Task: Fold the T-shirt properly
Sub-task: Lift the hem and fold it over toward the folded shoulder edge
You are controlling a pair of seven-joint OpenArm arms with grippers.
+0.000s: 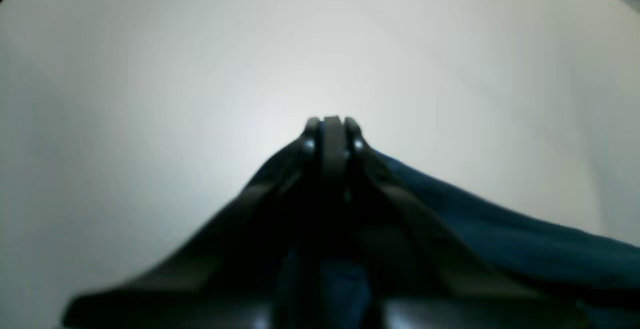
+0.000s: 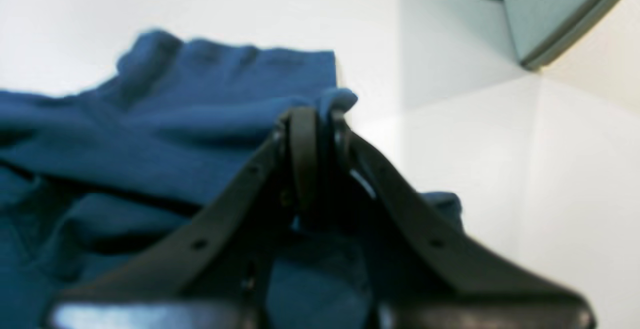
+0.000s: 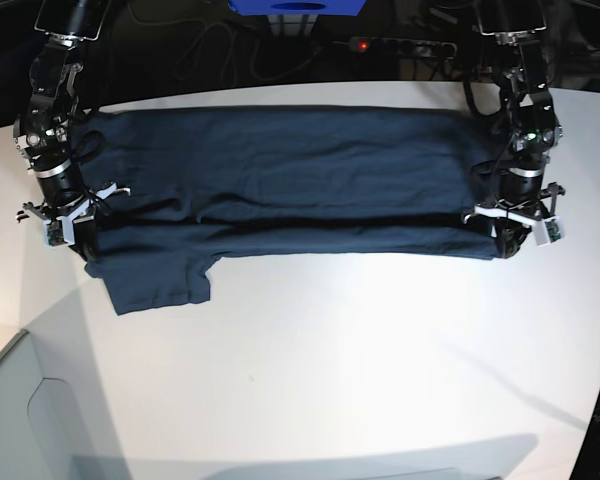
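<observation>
A dark blue T-shirt [image 3: 290, 185] lies stretched sideways across the far half of the white desk [image 3: 340, 360], its near long edge folded over onto itself in a band, with one sleeve [image 3: 155, 283] sticking out toward the near left. At the shirt's left end the right hand [image 3: 72, 235] is clamped on a bunched bit of cloth, its tips pinched together around a small fold. At the right end the left hand [image 3: 507, 232] is likewise closed tight on the shirt's edge.
</observation>
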